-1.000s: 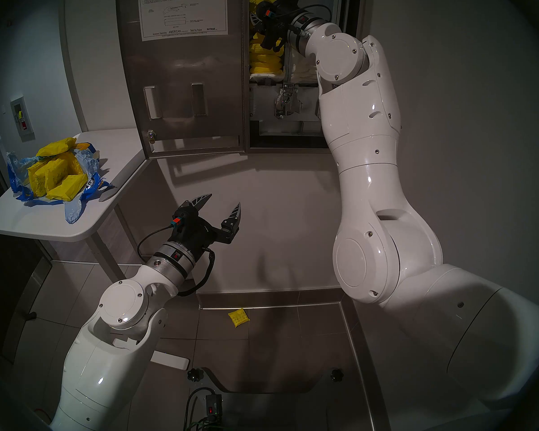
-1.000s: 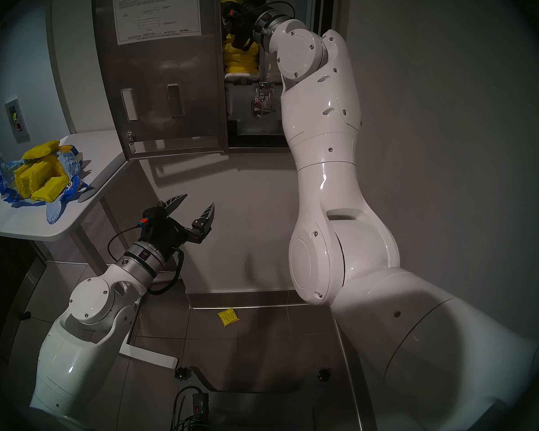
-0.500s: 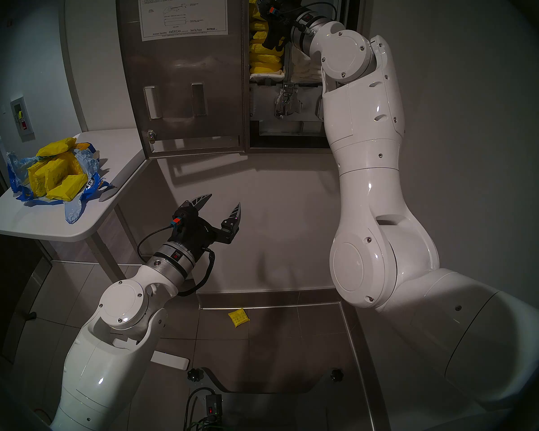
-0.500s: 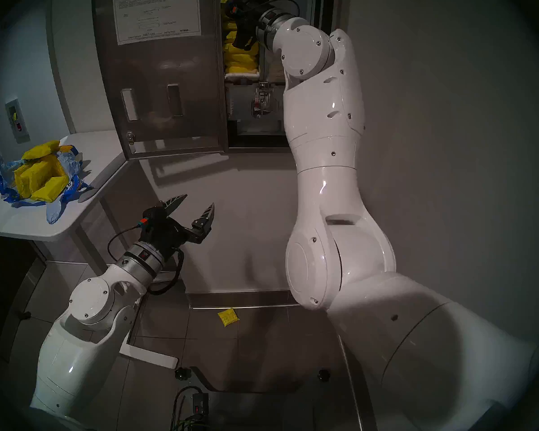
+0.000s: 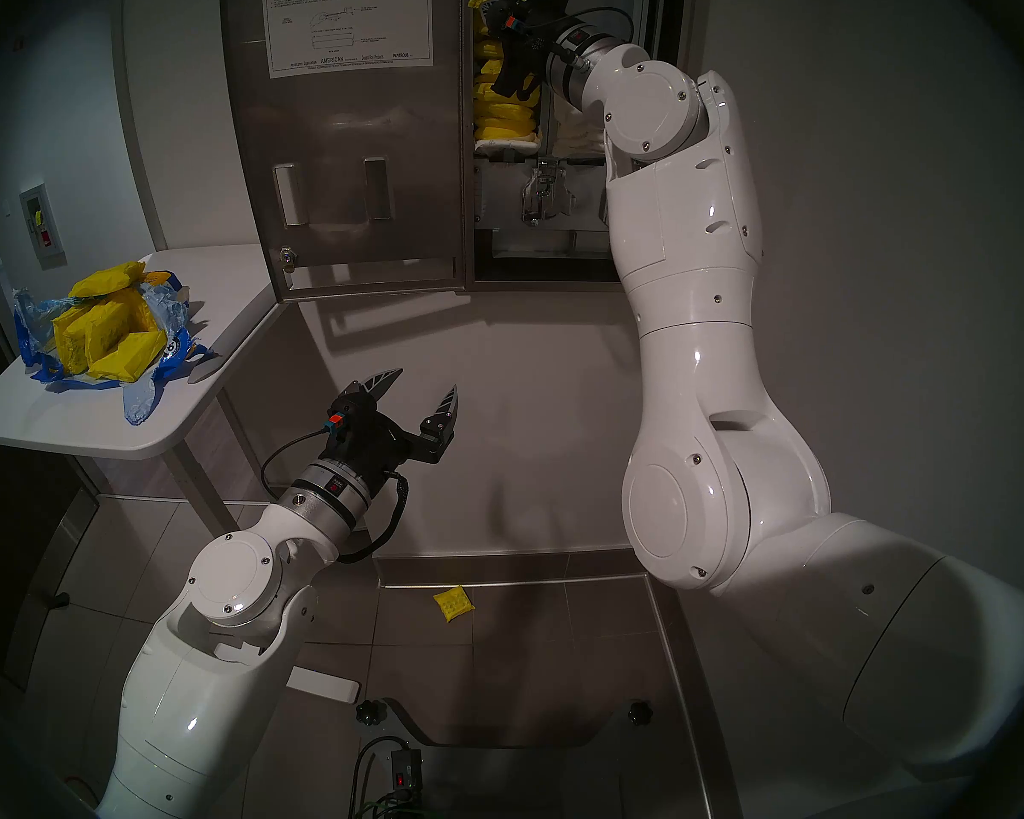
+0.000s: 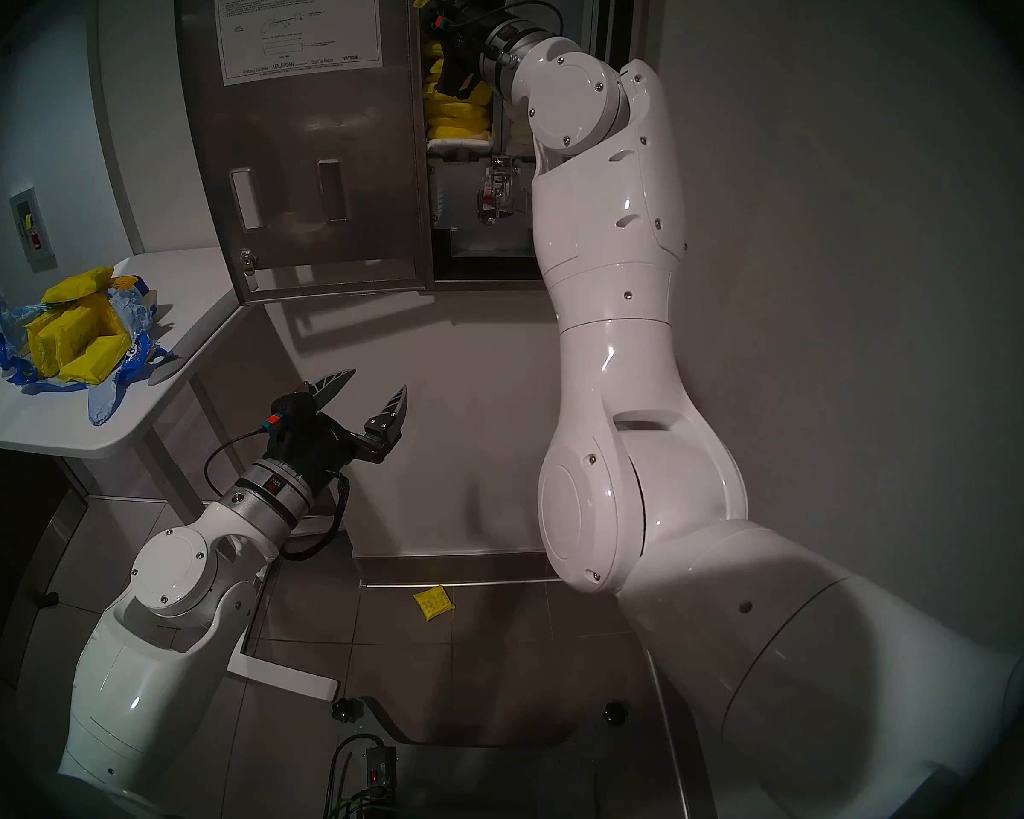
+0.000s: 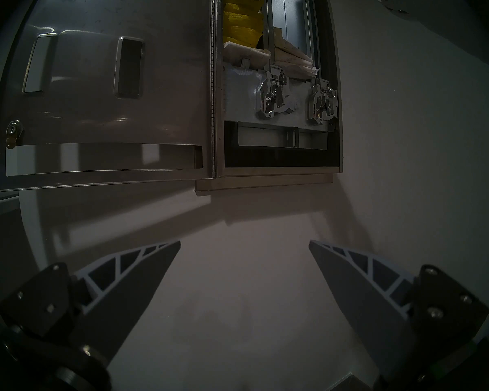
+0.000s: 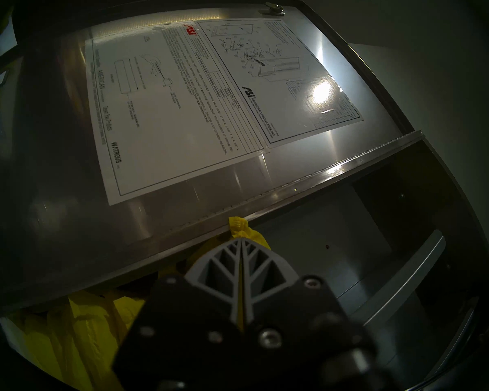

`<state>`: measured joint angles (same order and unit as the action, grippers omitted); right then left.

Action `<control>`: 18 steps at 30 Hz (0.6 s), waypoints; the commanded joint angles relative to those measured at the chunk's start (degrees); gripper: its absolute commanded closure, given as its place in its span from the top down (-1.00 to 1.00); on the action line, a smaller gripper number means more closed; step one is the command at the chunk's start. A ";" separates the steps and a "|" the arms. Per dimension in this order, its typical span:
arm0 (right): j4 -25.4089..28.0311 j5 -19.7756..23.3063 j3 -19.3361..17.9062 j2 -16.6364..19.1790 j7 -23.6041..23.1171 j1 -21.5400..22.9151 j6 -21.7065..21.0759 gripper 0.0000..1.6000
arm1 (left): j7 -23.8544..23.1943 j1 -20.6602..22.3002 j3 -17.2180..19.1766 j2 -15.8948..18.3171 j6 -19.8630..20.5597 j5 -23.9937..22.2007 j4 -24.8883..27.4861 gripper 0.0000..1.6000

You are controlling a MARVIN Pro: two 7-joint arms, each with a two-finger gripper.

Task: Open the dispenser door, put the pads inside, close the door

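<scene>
Brushed steel fills the top of the scene: the dispenser door (image 5: 344, 150) hangs swung fully open to the left of the cabinet (image 7: 280, 170), its inner face toward the robot. The right arm (image 5: 693, 339) reaches up into the cabinet's left-hand column, and the right gripper (image 8: 241, 242) has its fingers pressed together on one yellow pad (image 8: 239, 226), only a crinkled corner of it showing past the fingertips. That corner lies just beside the door's hinge edge (image 8: 308, 181); the stack of yellow pads (image 5: 505, 111) sits directly below the gripper, so the coming release, as I judge it, turns on the pad dropping flat onto that stack and clear of the hinge. Whether the corner actually touches the hinge is hard to tell in the dim wrist view.

The left gripper (image 5: 421, 395) hangs low before the wall with fingers spread and nothing between them, well apart from the cabinet. More pads (image 5: 105, 339) lie in a torn blue bag (image 5: 143, 398) on the white table (image 5: 72, 439), nearer the left arm; one pad on the floor (image 5: 453, 605).

The instruction sheet (image 8: 175, 108) reads "ASI", "AMERICAN SPECIALTIES, INC." and "WATROUS".
</scene>
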<state>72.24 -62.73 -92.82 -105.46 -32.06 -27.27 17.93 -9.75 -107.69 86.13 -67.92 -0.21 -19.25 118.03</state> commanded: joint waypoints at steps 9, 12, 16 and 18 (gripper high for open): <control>-1.88 -1.70 -0.47 0.71 4.47 4.20 1.15 -1.00 | -0.20 0.90 0.52 -0.14 -0.51 -0.03 1.69 1.00; -2.87 -2.08 -0.77 0.91 5.38 4.67 1.44 -1.00 | -0.26 0.90 0.55 -0.21 -0.49 0.01 1.69 1.00; -3.86 -2.30 -1.12 1.03 6.05 5.05 1.67 -1.00 | -0.30 0.89 0.58 -0.25 -0.47 0.04 1.70 1.00; -4.74 -2.46 -1.42 1.10 6.60 5.33 1.93 -1.00 | -0.33 0.89 0.60 -0.30 -0.46 0.07 1.70 1.00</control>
<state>68.33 -65.18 -93.70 -104.49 -28.28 -25.55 19.55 -10.02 -107.71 86.28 -68.20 -0.11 -19.05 118.03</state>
